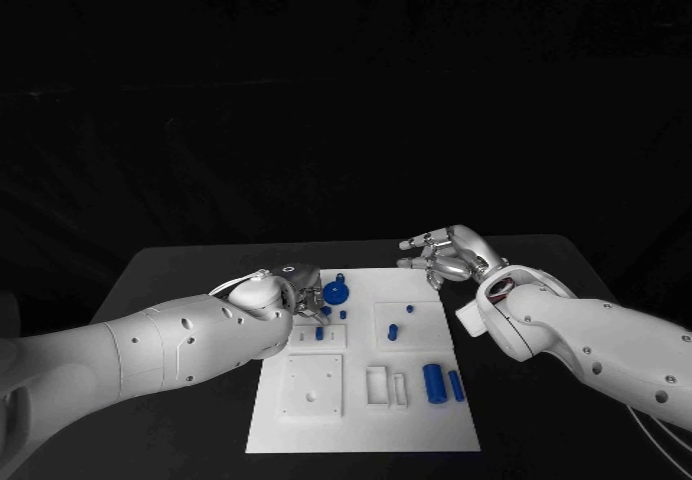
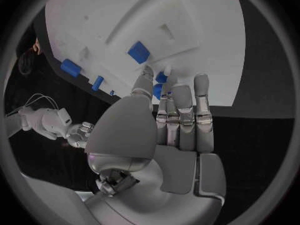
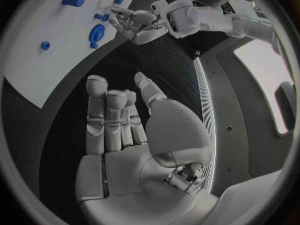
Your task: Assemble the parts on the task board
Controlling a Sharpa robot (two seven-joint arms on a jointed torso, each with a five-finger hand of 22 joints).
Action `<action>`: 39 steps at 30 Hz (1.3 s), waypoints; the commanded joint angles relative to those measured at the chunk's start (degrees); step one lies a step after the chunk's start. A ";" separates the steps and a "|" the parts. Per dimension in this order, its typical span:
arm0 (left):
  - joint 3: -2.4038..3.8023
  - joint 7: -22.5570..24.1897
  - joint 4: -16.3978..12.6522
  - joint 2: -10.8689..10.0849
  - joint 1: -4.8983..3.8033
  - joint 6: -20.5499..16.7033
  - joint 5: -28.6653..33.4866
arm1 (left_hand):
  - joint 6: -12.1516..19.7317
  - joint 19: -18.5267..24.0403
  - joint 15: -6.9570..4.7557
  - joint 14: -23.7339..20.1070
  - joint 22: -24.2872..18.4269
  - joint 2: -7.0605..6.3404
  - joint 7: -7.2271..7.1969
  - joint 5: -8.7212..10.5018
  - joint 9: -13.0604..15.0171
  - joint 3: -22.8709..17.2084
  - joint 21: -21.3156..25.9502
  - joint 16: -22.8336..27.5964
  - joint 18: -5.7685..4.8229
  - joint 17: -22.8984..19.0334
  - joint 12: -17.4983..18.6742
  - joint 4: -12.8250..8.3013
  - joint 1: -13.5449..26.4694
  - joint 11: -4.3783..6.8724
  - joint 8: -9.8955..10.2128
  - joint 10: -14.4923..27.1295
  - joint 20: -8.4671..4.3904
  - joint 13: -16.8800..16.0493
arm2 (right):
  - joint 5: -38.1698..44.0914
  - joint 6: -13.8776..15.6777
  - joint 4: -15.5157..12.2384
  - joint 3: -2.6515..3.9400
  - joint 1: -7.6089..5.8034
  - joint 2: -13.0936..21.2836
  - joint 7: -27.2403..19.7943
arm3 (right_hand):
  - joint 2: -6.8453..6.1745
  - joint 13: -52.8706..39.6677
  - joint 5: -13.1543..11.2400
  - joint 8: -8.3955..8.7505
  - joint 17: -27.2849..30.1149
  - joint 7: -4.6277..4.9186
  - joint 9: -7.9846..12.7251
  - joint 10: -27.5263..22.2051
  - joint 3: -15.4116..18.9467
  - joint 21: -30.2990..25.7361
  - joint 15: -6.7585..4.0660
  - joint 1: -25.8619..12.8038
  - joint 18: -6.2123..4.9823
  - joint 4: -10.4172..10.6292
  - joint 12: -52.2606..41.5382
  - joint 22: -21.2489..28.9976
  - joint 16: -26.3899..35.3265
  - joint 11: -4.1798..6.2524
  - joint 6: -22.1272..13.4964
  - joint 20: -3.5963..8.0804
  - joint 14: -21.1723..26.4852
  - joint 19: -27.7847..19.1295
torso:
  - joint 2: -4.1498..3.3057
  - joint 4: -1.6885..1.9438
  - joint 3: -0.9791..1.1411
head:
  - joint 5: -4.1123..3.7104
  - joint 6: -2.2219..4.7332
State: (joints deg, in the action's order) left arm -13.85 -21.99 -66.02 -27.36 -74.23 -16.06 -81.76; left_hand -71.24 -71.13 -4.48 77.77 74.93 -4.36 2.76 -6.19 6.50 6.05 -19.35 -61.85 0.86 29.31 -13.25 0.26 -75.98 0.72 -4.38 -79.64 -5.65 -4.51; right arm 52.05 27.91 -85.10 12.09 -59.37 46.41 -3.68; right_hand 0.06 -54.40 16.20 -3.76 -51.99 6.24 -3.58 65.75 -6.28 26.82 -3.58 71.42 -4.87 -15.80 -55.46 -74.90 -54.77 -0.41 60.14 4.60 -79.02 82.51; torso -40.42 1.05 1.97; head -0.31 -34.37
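Board: white rectangular task board (image 1: 364, 410) lies mid-table on black table (image 1: 173, 270). Left silver hand (image 1: 296, 290) sits over board's far left part, fingers reaching down at small blue parts; fingertips (image 2: 145, 74) close to small blue piece (image 2: 161, 77), whether pinched cannot tell. Round blue knob-shaped part (image 1: 335, 293) just beside left hand. Right silver hand (image 1: 450, 255) hovers off board's far right corner, fingers apart, holding nothing. Two blue cylinders (image 1: 441, 381) lie near board's right edge.
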 commanded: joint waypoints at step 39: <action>0.09 3.17 3.96 2.85 1.38 0.64 0.29 | 3.36 -0.64 0.35 0.37 1.08 6.55 1.23 -1.15 -2.38 -0.28 1.24 0.88 1.28 -0.22 3.76 -0.39 -5.77 -0.77 0.55 0.90 0.34 0.49 | 0.65 -0.92 -0.34 0.03 0.01 -0.22 -0.26 | 0.08 -0.13 0.62 0.24 -0.11 0.03 0.04 0.24 -0.56 0.47 -0.12 -0.68 -1.06 0.02 -0.18 -2.64 -0.32 0.29 0.30 0.10 -0.16 0.05 | 0.11 0.05 0.07 | -0.95 -0.41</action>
State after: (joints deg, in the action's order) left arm -13.75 -20.21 -62.09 -24.74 -73.03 -16.68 -82.19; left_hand -68.25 -71.66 -4.27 77.99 74.91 1.82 4.07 -7.06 4.20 5.65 -18.28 -61.19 1.76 29.13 -9.66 0.09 -81.72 0.09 -4.15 -79.01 -5.53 -3.98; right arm 52.10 27.80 -85.37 12.09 -59.37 46.24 -3.65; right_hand 0.06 -54.47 16.45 -3.76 -52.07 6.23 -3.58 65.75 -6.59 27.05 -3.58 71.42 -4.84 -15.81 -55.44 -74.90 -54.76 -0.42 60.13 4.60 -79.02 82.51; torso -40.30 1.07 2.03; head -1.19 -34.78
